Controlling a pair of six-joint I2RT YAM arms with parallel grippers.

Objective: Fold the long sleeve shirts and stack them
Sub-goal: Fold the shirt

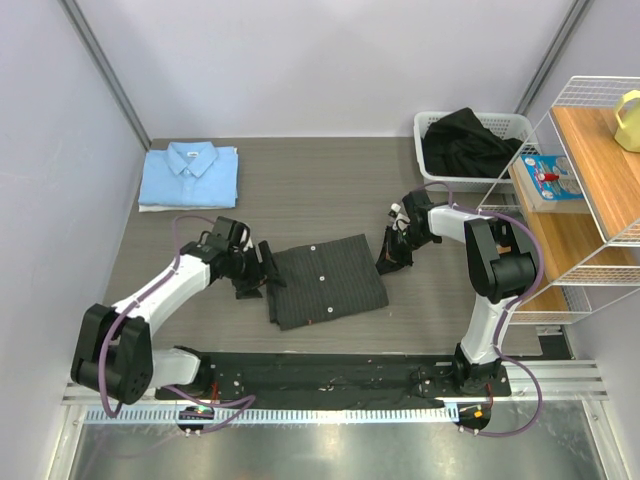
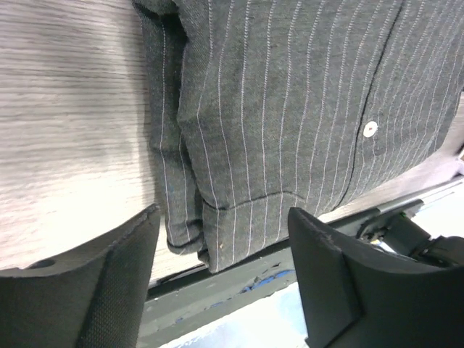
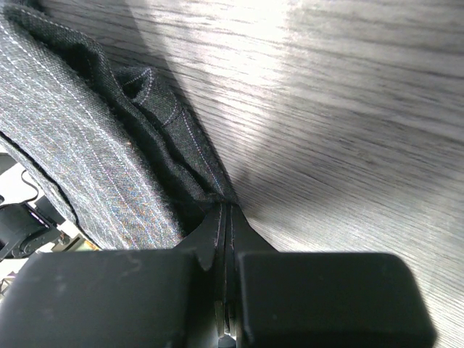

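The folded pinstriped shirt (image 1: 325,280) is flanked — left claw (image 2: 225,221) held wide open and empty, right claw (image 3: 226,212) shut at its edge.

The charcoal pinstriped button-up shirt (image 2: 304,109) runs off the top and right edges of the left wrist view; only two corners show. On the right wrist camera, the right gripper (image 3: 226,209) is pressed closed against a cloth fold, and whether fabric is pinched, can't tell. Up top, the yellow object (image 1: 629,120) on the wooden shelf (image 1: 590,150) is clipped by the edge. The dark bundle (image 1: 463,140) in the white plastic basket (image 1: 428,122) is unreadable.
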